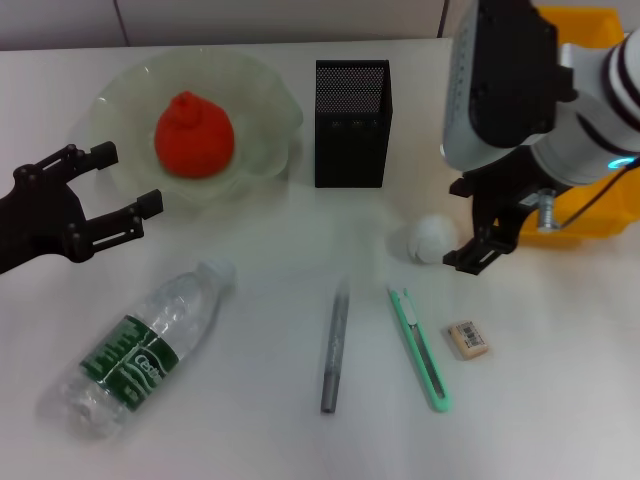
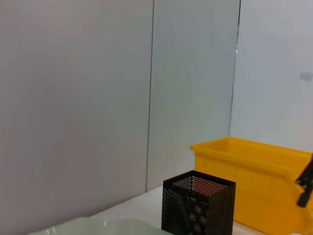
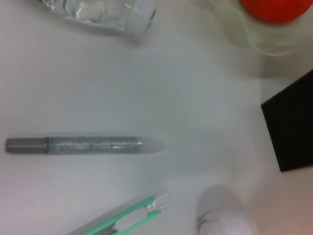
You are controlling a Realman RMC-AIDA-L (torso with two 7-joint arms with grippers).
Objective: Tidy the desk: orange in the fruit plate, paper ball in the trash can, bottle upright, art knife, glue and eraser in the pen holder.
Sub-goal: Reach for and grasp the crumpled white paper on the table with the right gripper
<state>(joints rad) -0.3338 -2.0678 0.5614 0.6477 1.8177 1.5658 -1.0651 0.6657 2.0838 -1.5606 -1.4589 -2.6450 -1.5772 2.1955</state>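
The pen holder (image 1: 352, 123), a black mesh box standing upright at the back of the surface (image 1: 260, 300), serves as the landmark here.

Far to its left and nearer the robot, the left gripper (image 1: 128, 183) hovers with its fingers spread wide and empty, just beside the rim of the fruit plate (image 1: 255, 95). That plate sits immediately left of the pen holder, and the orange (image 1: 194, 135) already rests in it, so this step looks done. Left of the holder and well towards the robot, the bottle (image 1: 140, 347) lies on its side, cap pointing towards the plate; it is not yet upright.

Directly in front of the holder, the glue (image 1: 335, 345) lies flat, a grey stick pointing roughly away from the robot. Just right of it lies the art knife (image 1: 421, 347), green, also flat on the surface. Further right is the eraser (image 1: 468, 339). None of the three is in the holder.

In front of the holder and to its right, the paper ball (image 1: 433, 238) sits on the surface, with the right gripper (image 1: 480, 222) hovering above and to the right of it; its fingers look open, not yet closed on it. The yellow trash can (image 1: 585, 220) stands behind that arm, right of the holder.

By this judgement, one of six placements is complete, and the paper ball appears to be the step in hand.
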